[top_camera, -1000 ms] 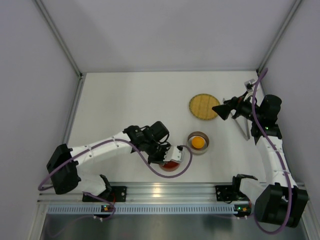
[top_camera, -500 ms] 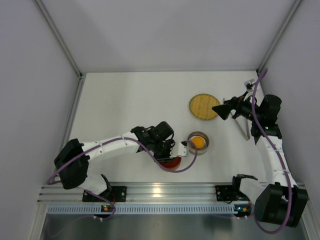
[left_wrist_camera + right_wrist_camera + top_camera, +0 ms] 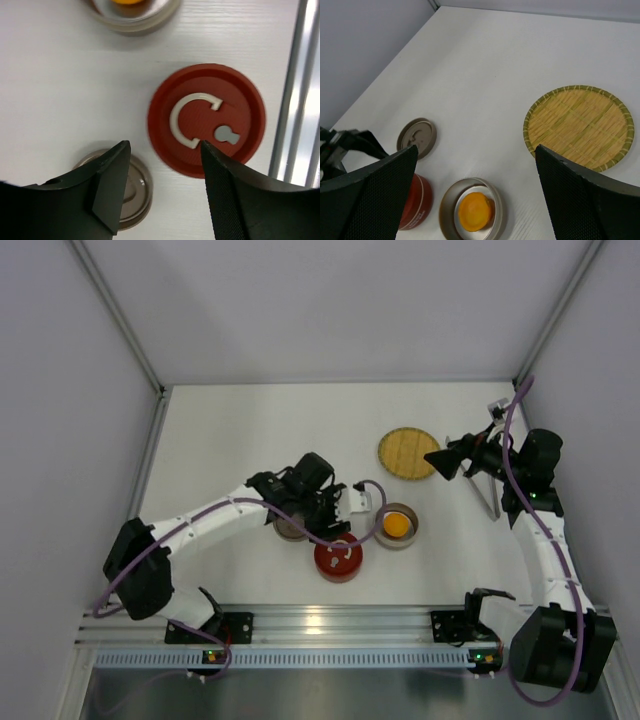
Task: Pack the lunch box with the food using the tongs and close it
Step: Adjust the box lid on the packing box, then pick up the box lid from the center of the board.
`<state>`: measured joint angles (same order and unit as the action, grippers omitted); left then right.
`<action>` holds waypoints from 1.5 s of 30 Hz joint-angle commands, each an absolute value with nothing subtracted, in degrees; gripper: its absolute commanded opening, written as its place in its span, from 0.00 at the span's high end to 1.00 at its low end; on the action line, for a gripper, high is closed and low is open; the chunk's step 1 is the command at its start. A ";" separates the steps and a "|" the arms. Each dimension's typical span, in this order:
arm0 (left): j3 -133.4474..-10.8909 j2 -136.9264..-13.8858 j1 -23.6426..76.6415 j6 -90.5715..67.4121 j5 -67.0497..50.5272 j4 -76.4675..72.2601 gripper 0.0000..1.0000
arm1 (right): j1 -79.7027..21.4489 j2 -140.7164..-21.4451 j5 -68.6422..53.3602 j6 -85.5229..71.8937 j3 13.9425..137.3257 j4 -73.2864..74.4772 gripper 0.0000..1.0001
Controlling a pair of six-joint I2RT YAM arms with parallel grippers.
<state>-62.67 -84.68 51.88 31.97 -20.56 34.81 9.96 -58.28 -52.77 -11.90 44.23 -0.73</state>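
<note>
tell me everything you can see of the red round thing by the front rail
The red container is a low round cylinder, matte and finely ridged like plastic. Its flat top carries a raised white curved arrow and a small grey keyhole-shaped mark. It stands upright on the white table close to the metal rail, apart from the steel bowl and flat grey lid. Only the table touches it; the open left gripper hangs above.

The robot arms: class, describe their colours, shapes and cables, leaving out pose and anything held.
The left arm and right arm have white tubular links and black rounded joints. A purple cable runs along each. The left gripper and right gripper are black, with wedge-shaped, finely textured fingers.
</note>
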 commanded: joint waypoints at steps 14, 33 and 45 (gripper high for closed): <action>-54.32 -86.13 33.13 48.78 -15.21 37.99 0.38 | 11.25 -60.03 -53.70 -10.90 45.70 1.05 0.01; -49.22 -93.43 33.13 50.62 -17.23 31.55 0.59 | 11.25 -60.38 -53.61 -9.23 45.79 2.20 0.01; -46.93 -94.56 33.22 48.35 -17.84 35.15 0.82 | 11.25 -60.47 -53.88 -11.16 45.61 0.53 0.01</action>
